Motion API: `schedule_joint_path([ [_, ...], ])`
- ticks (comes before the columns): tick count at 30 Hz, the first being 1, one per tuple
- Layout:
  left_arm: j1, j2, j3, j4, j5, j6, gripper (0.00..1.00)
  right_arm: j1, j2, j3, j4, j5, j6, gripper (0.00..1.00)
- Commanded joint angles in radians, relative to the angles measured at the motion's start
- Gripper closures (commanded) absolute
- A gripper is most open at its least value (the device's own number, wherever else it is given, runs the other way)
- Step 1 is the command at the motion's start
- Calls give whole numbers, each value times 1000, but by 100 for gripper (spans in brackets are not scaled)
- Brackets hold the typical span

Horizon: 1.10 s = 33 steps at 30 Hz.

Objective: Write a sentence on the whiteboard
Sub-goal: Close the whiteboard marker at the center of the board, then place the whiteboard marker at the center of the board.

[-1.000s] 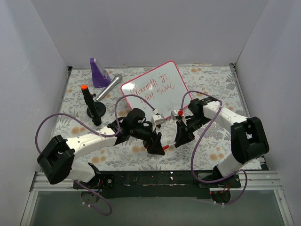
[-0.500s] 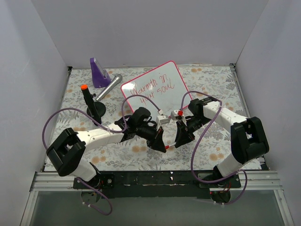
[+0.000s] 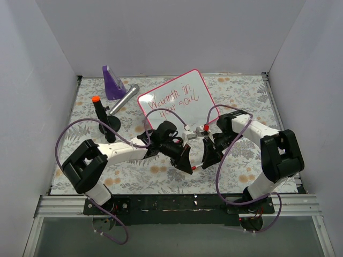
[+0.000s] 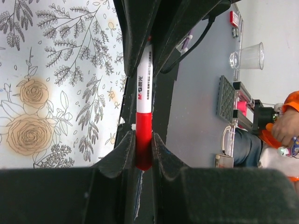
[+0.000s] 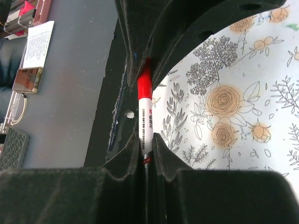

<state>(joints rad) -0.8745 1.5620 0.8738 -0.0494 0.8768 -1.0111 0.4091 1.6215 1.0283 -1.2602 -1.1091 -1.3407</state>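
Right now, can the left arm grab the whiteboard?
Probably not yet. The left pincer is shut on the red cap of the marker, while the right pincer holds its barrel. The whiteboard lies close beyond with nothing between, so it must let go first.

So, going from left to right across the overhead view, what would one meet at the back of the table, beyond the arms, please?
orange-capped black pen upright on its base → silver cylinder lying down → whiteboard. The purple wedge overlaps the first two, so it is left out.
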Motion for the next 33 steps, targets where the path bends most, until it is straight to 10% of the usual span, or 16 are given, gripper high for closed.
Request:
schedule_joint_path([
  [1, -20, 36, 156, 404, -110, -92, 100, 74, 9, -10, -1, -146, -31, 99],
  [8, -23, -22, 117, 302, -194, -28, 93, 40, -9, -25, 19, -88, -18, 99],
  [12, -23, -196, 42, 154, -379, 48, 26, -41, -57, -62, 115, -19, 47, 99],
  [15, -17, -391, -21, 68, -560, 69, 3, -76, -121, -89, 243, 81, 188, 99],
  [24, 6, -791, -79, -191, -851, -47, 2, -274, -356, -221, 709, 529, 583, 89],
  [33, 8, -875, -55, -358, -984, -227, 2, -377, -382, -306, 795, 690, 663, 78],
])
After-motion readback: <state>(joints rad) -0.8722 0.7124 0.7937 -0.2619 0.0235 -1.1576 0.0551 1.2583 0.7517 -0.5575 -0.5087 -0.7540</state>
